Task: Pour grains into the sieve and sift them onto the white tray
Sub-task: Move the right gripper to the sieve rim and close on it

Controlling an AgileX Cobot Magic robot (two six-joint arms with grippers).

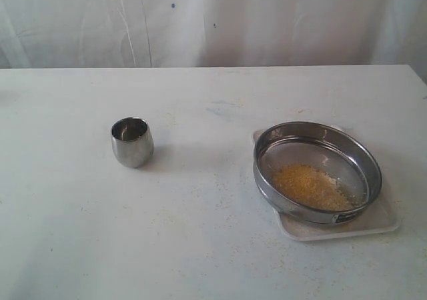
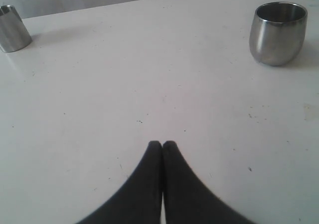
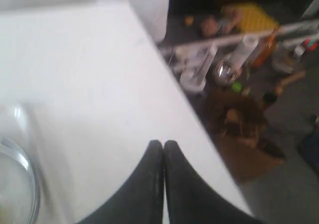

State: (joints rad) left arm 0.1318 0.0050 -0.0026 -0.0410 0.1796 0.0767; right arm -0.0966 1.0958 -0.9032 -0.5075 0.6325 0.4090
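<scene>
The sieve, a wide round steel-rimmed one, rests on the white tray at the right of the table. A heap of yellow grains with some paler bits lies on its mesh, toward the near side. Neither arm shows in the exterior view. My left gripper is shut and empty over bare table, well short of a steel cup. My right gripper is also shut and empty, near the table's edge. Part of the sieve's rim shows off to its side.
A small steel cup stands upright at mid-left of the table. A second steel cup appears in the left wrist view. Beyond the table edge the right wrist view shows bottles and clutter on the floor.
</scene>
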